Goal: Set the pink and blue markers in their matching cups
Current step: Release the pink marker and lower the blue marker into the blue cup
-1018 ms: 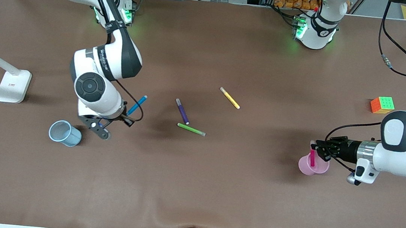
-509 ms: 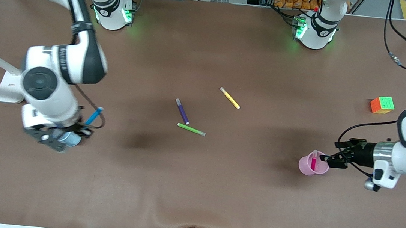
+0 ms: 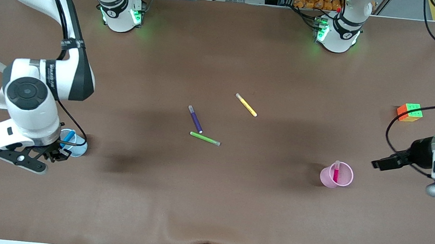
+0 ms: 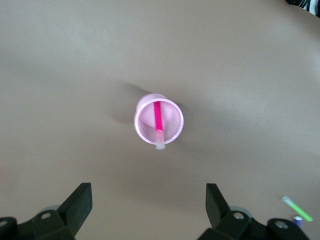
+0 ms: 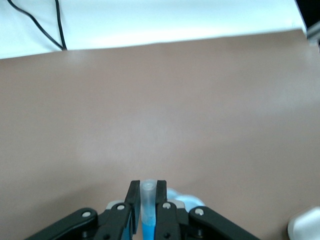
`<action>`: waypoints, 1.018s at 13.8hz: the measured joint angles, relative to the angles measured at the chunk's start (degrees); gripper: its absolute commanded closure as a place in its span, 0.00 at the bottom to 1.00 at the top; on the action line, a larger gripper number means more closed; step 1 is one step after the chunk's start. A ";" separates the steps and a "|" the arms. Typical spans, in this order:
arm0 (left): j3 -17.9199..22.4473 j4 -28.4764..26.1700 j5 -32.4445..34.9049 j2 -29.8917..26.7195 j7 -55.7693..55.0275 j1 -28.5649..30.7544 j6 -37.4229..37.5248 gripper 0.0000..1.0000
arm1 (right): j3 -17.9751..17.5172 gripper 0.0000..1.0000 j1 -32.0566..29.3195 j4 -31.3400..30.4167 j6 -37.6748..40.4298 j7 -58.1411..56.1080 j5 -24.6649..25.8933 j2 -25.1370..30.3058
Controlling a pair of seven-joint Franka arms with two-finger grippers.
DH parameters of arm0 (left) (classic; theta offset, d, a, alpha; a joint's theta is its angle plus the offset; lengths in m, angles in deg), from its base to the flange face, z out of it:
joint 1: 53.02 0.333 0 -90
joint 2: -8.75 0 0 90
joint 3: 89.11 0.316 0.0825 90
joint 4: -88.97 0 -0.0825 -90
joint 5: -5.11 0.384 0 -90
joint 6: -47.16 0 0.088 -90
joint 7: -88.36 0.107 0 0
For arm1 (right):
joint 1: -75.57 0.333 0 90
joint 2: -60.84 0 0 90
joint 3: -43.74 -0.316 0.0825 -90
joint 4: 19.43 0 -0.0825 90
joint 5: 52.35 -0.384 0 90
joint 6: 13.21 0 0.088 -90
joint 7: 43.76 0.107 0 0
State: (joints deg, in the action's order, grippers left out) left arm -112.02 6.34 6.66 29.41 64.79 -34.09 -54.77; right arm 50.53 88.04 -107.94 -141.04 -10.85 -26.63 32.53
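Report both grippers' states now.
Left gripper: open, empty, beside the pink cup.
Right gripper: shut on the blue marker, over the blue cup.

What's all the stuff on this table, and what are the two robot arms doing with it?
pink cup: one, pale pink, toward the left arm's end
pink marker: one, magenta, standing in the pink cup
blue cup: one, light blue, toward the right arm's end
blue marker: one, over the blue cup
purple pen: one, mid-table
green pen: one, beside the purple pen
yellow pen: one, mid-table
puzzle cube: one, multicoloured
white stand: one, mostly hidden
left gripper: open, empty
right gripper: shut on the blue marker
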 measured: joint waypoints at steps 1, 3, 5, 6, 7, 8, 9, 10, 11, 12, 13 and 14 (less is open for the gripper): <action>0.00 0.00 1.17 -1.41 1.80 0.00 1.20 0.00 | 0.02 1.00 -1.17 -1.72 -3.92 0.00 1.17 -0.40; 0.00 0.01 2.07 -4.13 4.20 0.01 3.83 0.00 | 0.06 1.00 -4.14 -4.35 -9.60 -0.16 2.55 -0.94; 0.01 0.02 2.16 -7.04 6.47 0.02 6.18 0.00 | 0.05 1.00 -5.55 -6.12 -12.21 -0.56 2.84 -0.94; 0.01 0.03 2.17 -8.68 7.60 0.02 7.26 0.00 | 0.02 1.00 -5.59 -6.83 -12.62 -0.56 2.84 -0.93; 0.02 0.03 2.17 -10.36 8.86 0.02 8.34 0.00 | -0.11 1.00 -5.59 -7.68 -13.36 -0.56 2.84 -0.91; 0.04 0.01 2.18 -11.99 10.23 0.03 9.14 0.00 | -0.16 1.00 -5.59 -8.71 -14.71 -0.56 2.84 -0.91; 0.06 0.00 2.18 -13.34 11.55 0.03 9.59 0.00 | -0.15 1.00 -5.66 -9.82 -16.36 -0.55 2.84 -0.91; 0.06 -0.03 2.18 -14.55 12.91 0.03 9.91 0.00 | -0.12 1.00 -5.81 -10.88 -17.79 -0.55 2.84 -0.91; 0.05 -0.05 2.18 -15.55 13.76 0.03 10.06 0.00 | -0.09 1.00 -5.98 -11.72 -18.56 -0.55 2.84 -0.91; 0.04 -0.09 2.18 -16.35 14.18 0.03 10.20 0.00 | -0.09 1.00 -6.11 -12.25 -18.77 -0.55 2.84 -0.91; 0.03 -0.12 2.18 -16.99 14.41 0.02 10.68 0.00 | -0.08 1.00 -6.17 -12.69 -18.77 -0.55 2.84 -0.86; 0.03 -0.18 2.17 -17.56 14.46 0.00 11.49 0.00 | -0.08 0.83 -6.20 -13.07 -18.77 -0.55 2.84 -0.83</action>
State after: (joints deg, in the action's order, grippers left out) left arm -111.99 6.16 8.83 11.85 79.25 -34.09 -43.27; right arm 50.44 81.84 -121.01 -159.80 -11.40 -23.79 31.69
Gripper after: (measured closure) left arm 0.000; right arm 0.841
